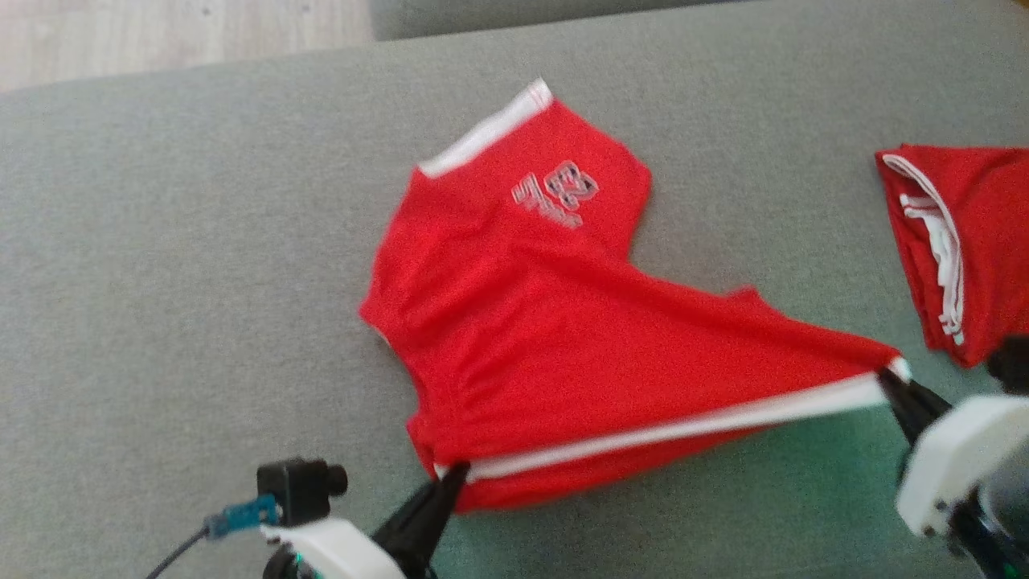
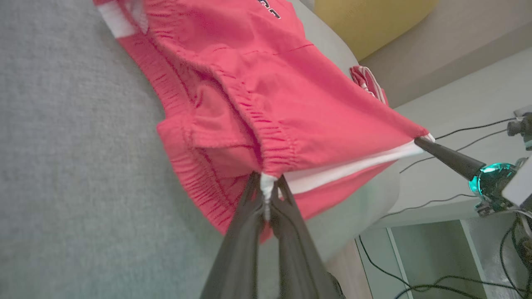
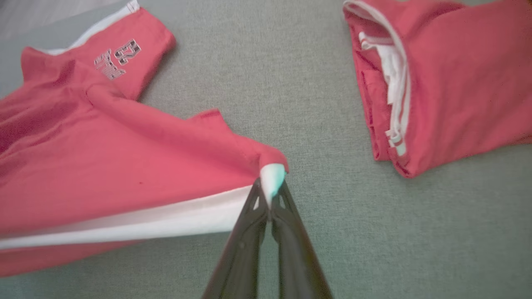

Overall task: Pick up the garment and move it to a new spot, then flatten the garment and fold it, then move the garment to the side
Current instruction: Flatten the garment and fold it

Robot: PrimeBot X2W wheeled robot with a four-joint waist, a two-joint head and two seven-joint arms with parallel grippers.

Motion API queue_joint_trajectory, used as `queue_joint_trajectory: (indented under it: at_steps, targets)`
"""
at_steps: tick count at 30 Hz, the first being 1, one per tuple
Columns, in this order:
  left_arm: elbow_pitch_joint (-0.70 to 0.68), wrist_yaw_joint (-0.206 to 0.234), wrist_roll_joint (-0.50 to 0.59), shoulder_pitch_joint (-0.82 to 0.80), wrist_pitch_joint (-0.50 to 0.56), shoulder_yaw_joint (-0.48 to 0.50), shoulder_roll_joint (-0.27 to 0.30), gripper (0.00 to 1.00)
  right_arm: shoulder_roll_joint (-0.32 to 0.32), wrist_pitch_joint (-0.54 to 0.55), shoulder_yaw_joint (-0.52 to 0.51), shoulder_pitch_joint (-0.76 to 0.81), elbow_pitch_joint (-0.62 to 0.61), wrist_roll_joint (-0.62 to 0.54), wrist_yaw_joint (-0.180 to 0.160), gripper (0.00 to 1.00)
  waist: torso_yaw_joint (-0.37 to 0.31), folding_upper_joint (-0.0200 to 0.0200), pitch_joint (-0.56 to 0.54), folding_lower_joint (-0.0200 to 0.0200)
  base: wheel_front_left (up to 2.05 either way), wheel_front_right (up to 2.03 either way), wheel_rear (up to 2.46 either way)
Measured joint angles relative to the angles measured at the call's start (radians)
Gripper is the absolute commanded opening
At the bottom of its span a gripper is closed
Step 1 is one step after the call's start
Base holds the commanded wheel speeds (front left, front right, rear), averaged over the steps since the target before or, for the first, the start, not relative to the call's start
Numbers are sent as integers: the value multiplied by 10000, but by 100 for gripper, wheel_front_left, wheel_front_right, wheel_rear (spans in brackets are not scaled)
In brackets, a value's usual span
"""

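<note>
Red shorts on the grey couch, white-striped side seam pulled taut between left gripper clamped at the waistband corner and right gripper clamped at the leg hem; light, limp, likely slippery fabric, so hold the corners.

Folded red garment w/ white trim at rt on grey fabric surface; wood floor beyond

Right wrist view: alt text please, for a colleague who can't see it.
The right gripper is shut on the white-striped corner of the red shorts, which spread to the left over a grey fabric surface. A folded red garment lies apart at upper right.
</note>
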Motion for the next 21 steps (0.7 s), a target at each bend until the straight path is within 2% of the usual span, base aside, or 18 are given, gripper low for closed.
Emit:
queue_joint_trajectory:
  at_steps: [4,8,11,17,21]
  targets:
    - [-1593,692,-161,768,523,-119,508,0,332,508,-420,844,-1561,-165,0,0,217,0,-234,2,0,0,0]
    - [-2201,918,-360,924,581,-102,560,0,420,483,-174,620,-1797,-259,0,0,395,0,-252,3,0,0,0]
    - [-2165,951,-366,885,370,82,433,0,297,299,188,-99,-1294,-483,0,0,505,0,-172,5,0,0,0]
    - [-1331,886,-502,65,-180,596,-242,0,-711,-54,1258,-2499,228,-660,0,0,875,0,76,6,0,0,0]
    - [-476,612,-673,-774,-387,794,-792,0,-1402,-301,2111,-4111,1448,-445,0,0,1226,0,313,6,0,0,0]
